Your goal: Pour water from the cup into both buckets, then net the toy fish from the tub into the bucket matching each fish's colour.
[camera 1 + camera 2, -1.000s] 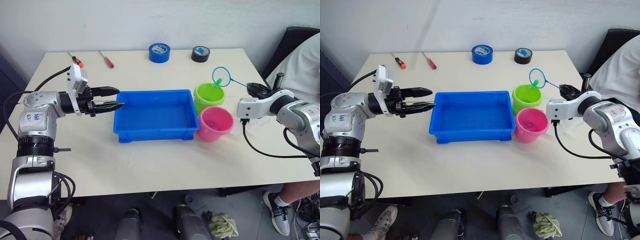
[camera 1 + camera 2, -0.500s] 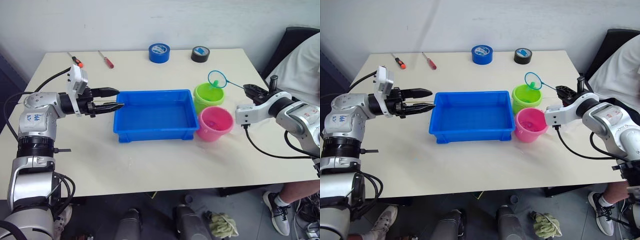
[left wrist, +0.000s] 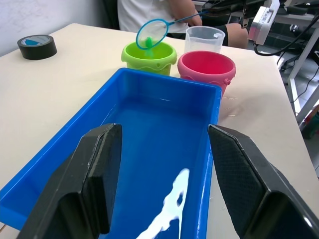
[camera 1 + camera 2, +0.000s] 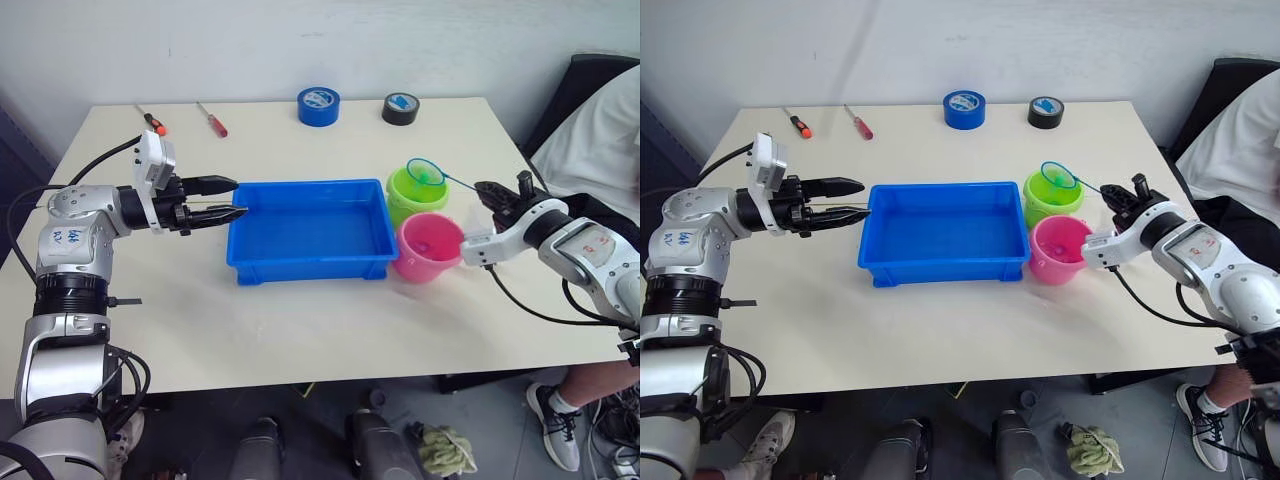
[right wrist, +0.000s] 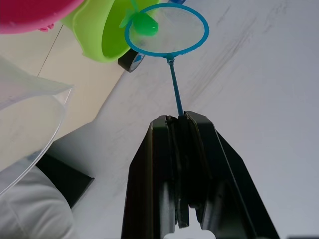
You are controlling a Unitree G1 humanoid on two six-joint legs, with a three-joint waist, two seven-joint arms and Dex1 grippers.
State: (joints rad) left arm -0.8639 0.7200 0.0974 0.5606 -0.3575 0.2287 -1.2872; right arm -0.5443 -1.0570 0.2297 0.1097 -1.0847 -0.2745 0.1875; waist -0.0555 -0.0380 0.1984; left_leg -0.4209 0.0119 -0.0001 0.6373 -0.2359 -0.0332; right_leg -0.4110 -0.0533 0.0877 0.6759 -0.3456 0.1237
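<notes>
Left to right. Two screwdrivers [image 4: 182,118] lie near the far left edge of the table [image 4: 300,330]. The left gripper [image 4: 232,198] hovers with its fingers spread, empty, tips just at the left rim of the tub [image 4: 307,232]; the tub's blue floor looks bare of fish. A wide bare stretch of tabletop lies in front of the tub, toward the near edge. Behind it, by the far edge, sit a blue tape roll [image 4: 318,105] and a black tape roll [image 4: 400,108]. Just right of the tub stand the green bucket [image 4: 417,195] and, nearer, the pink bucket [image 4: 430,247], side by side. The net [image 4: 426,172] hangs over the green bucket's rim with a green fish [image 5: 143,23] in its mesh. The right gripper [image 5: 179,122] is clamped on the net's handle. The cup [image 3: 204,39] stands to the right of the buckets, toward the table's right edge.
</notes>
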